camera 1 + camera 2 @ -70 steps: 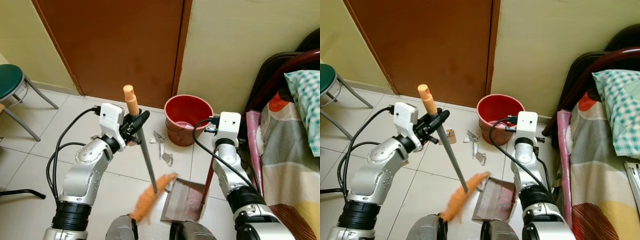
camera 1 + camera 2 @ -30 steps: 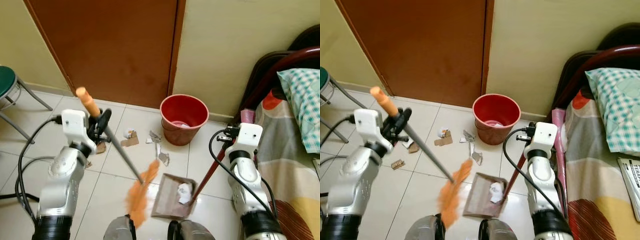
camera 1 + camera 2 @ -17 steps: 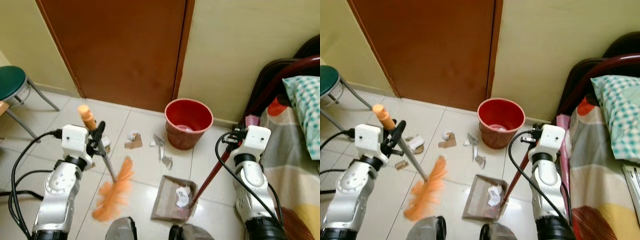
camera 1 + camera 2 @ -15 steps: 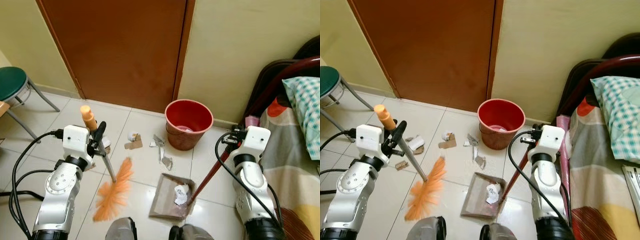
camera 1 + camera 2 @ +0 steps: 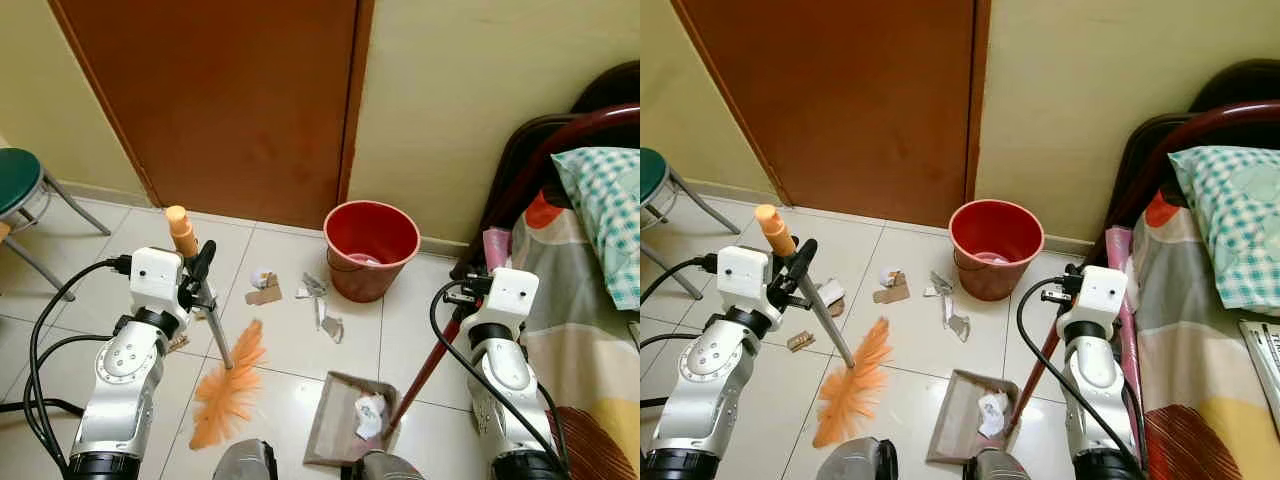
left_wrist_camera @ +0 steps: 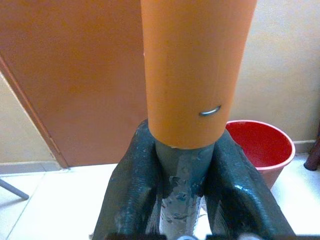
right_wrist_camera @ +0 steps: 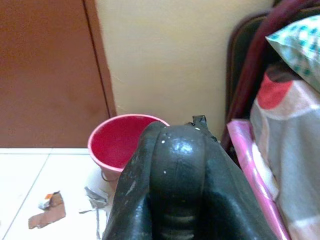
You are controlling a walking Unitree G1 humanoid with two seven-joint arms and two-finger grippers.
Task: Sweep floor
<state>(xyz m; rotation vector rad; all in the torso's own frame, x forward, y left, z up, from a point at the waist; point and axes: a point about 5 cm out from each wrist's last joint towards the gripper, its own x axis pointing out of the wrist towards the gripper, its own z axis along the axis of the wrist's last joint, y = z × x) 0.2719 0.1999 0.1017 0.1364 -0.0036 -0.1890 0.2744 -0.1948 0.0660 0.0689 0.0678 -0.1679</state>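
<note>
The dustpan [image 5: 348,432] has slid slightly nearer, its handle clenched in the right gripper [image 5: 468,298], while the left gripper [image 5: 200,275] grasps the broom [image 5: 226,388].

Left arm bent at the elbow and raised on the left, white wrist block upward, left gripper [image 5: 203,277] with jaws clamped tight on a grey shaft; black fingers [image 6: 131,190] pressed to either side of it in the wrist view. Right arm upright on the right, cable looping beside the forearm, right gripper [image 5: 462,301] with jaws closed around a dark red pole.
</note>
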